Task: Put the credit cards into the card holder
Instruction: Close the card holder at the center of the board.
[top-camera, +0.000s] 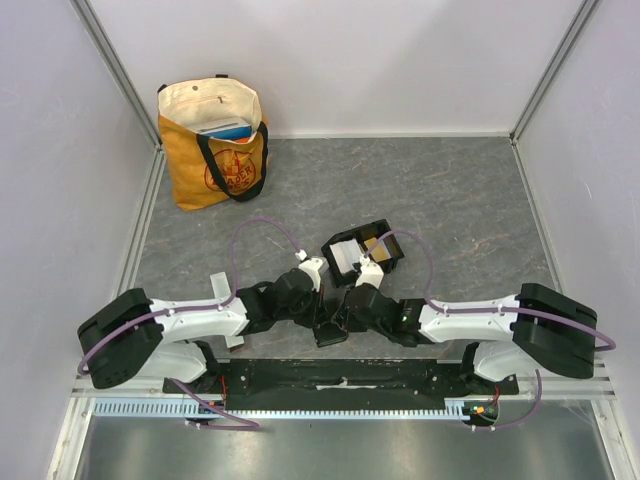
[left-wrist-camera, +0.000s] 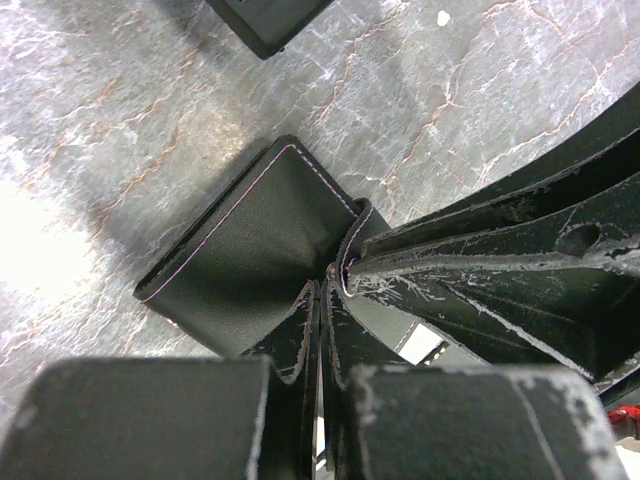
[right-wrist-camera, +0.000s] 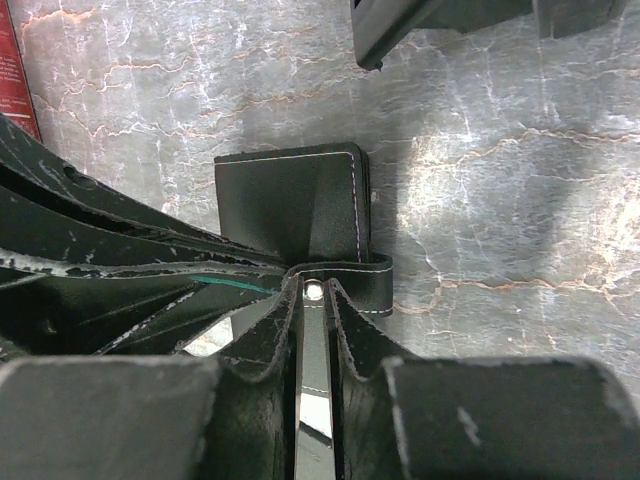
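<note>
A flat black folding wallet (top-camera: 330, 335) lies between the two arms near the table's front edge. My left gripper (left-wrist-camera: 322, 290) is shut on one thin leather edge of the wallet (left-wrist-camera: 250, 250). My right gripper (right-wrist-camera: 315, 285) is shut on the stitched snap flap of the wallet (right-wrist-camera: 290, 200). Just behind stands a black box, with a pale grey credit card (top-camera: 343, 258) in its left compartment and an orange-gold one (top-camera: 378, 243) in its right. A corner of the black box (left-wrist-camera: 270, 20) shows at the top of the left wrist view.
An orange and cream tote bag (top-camera: 215, 150) stands at the back left with a blue-white item inside. White walls close the grey marbled table (top-camera: 460, 200) on three sides. Both arms (top-camera: 200, 320) cross low over the front middle.
</note>
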